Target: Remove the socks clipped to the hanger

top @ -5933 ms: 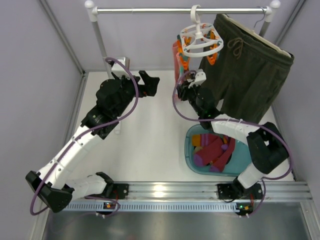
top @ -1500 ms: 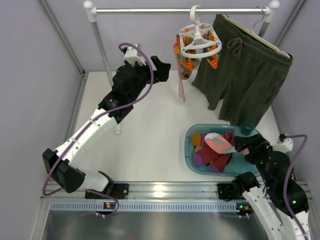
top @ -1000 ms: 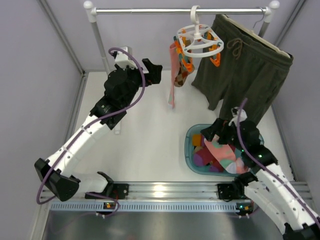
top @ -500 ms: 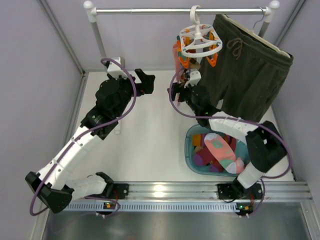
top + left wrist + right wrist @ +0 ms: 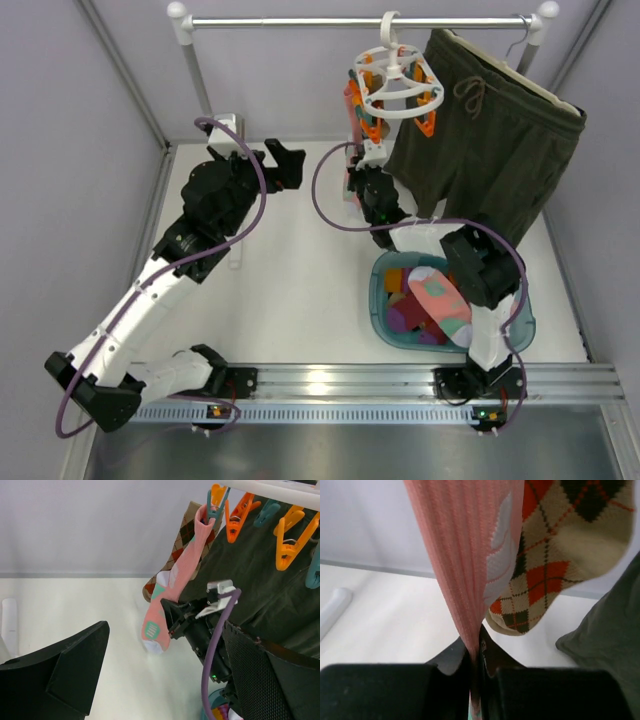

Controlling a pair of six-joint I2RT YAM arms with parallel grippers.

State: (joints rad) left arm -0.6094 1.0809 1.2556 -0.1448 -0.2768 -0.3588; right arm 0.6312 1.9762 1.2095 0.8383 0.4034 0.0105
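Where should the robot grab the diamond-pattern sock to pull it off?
Probably pinch the argyle sock at its free-hanging toe end, low down. Come from the near side, jaws across the flat fabric, beside the pink sock that hangs partly in front of it.

The pink sock point(image 5: 465, 555) is ribbed knit cloth, the argyle sock point(image 5: 560, 555) a finer knit, the hanger point(image 5: 392, 60) smooth white plastic, the shorts point(image 5: 490, 150) matt cloth, the rail point(image 5: 300, 19) shiny metal.
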